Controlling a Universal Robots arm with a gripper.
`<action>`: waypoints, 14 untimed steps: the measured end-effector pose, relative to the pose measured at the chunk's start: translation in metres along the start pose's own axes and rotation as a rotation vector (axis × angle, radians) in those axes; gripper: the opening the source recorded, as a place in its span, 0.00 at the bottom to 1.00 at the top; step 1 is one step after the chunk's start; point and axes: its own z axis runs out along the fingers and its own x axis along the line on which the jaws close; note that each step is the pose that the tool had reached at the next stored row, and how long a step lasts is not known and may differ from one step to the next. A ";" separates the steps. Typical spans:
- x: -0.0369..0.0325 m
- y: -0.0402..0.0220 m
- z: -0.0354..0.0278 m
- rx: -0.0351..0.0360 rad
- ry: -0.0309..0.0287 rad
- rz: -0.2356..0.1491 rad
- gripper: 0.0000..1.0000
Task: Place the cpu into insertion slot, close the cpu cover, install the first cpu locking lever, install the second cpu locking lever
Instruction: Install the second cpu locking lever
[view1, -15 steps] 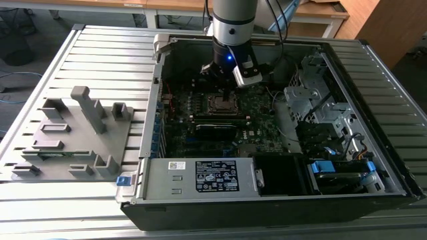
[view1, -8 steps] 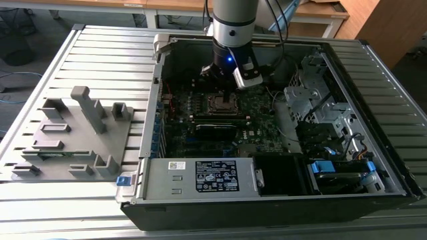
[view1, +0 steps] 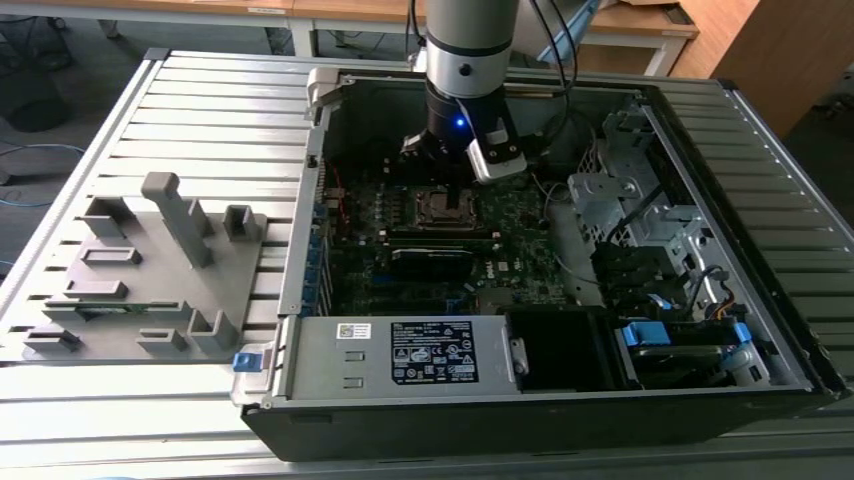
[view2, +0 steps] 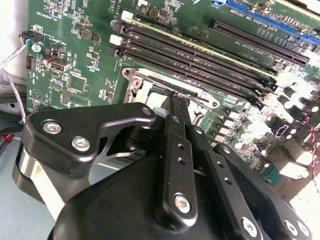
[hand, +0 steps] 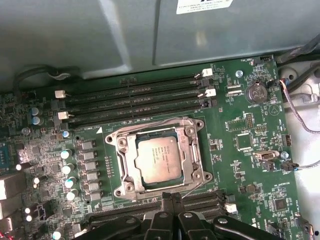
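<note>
In the exterior view, the arm is reaching down into an open computer case (view1: 747, 250) lying on a slatted table (view1: 200, 110), and its gripper (view1: 447, 165) is hanging just above the near edge of the insertion slot (view1: 446, 208) on the green motherboard (view1: 521, 250). A grey plastic fixture (view1: 147, 270) is lying on the table toward the exterior view's left, well apart from the case. In the second wrist view, the gripper (view2: 175, 102) is showing its two black fingers (view2: 172, 150) pressed together with no gap at the tips, nothing held between them, and the tips are sitting right at the rim of the slot (view2: 145, 85), beside the long memory slots (view2: 200, 65). In the first wrist view, the cpu (hand: 157, 160) is lying flat inside the slot, the cpu cover (hand: 187, 150) is lying down around it, and a thin wire lever (hand: 197, 182) is running along the socket's side near the closed fingertips (hand: 172, 200).
</note>
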 end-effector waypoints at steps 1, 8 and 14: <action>0.0000 0.0000 0.0000 -0.0001 0.0000 0.000 0.11; -0.0002 -0.0010 0.0003 0.0000 0.0002 -0.011 0.11; -0.0006 -0.0039 0.0008 0.0033 -0.0001 -0.039 0.11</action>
